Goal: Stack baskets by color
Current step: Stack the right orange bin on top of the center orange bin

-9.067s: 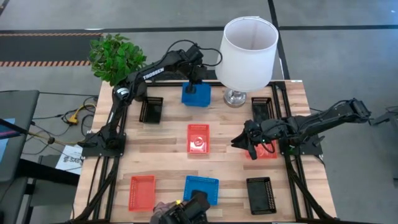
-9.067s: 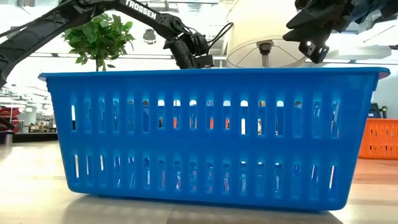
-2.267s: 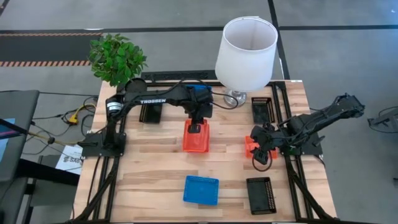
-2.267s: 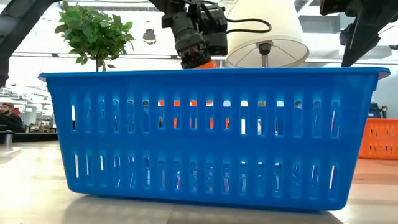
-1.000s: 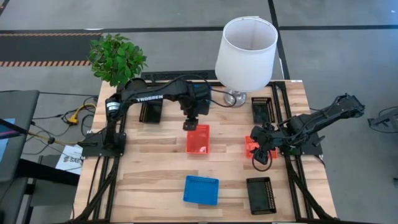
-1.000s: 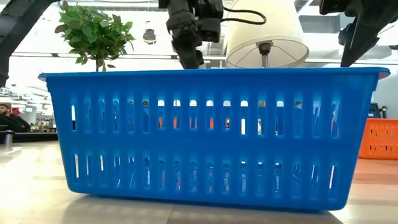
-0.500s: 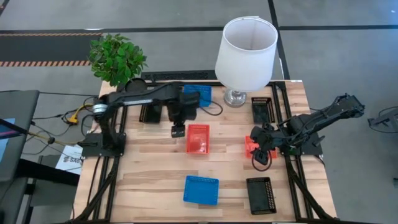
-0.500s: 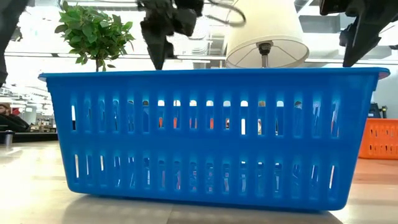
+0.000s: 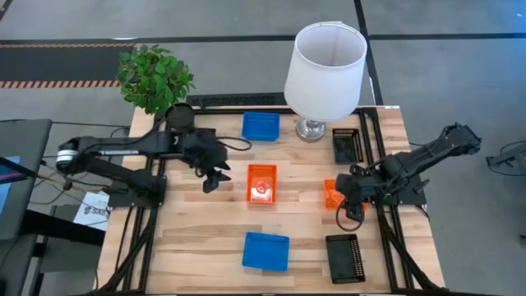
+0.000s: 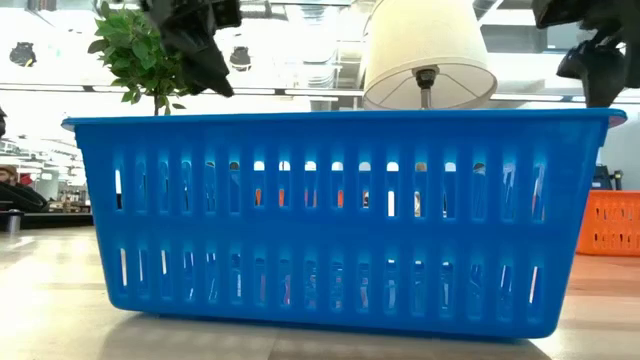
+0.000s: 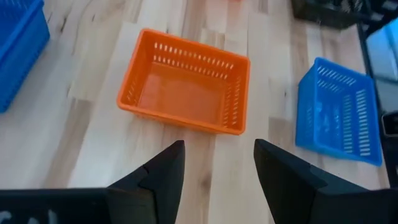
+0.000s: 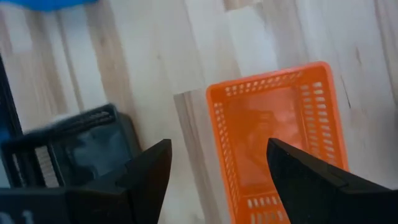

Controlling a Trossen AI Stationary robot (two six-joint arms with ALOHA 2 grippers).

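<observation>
Surface: a pale wooden table (image 9: 205, 238) stood on a grey floor, with black frame rails along its left and right edges.
Left gripper: the left gripper (image 9: 211, 181) hung over bare wood in the left half of the table, jaws apart and holding nothing; in the left wrist view its fingers (image 11: 163, 171) framed empty planks.
Beside it: the centre red-orange basket (image 9: 261, 182) lay just to its right, apart from it, with open wood on all sides.
Right gripper: the right gripper (image 9: 348, 212) hovered at the right edge with jaws spread wide and empty, over the near end of the right red-orange basket (image 9: 332, 193).
Near edge: a blue basket (image 9: 265, 251) sat alone at the front middle, and a black basket (image 9: 344, 257) lay by the front right rail.
Far edge: another blue basket (image 9: 260, 126) lay left of the white lamp (image 9: 326, 59), a black basket at the back right (image 9: 345, 145) lay beside the lamp's foot, and a green plant (image 9: 154, 77) stood at the back left corner.
Open room: the front left quarter of the table held nothing.
</observation>
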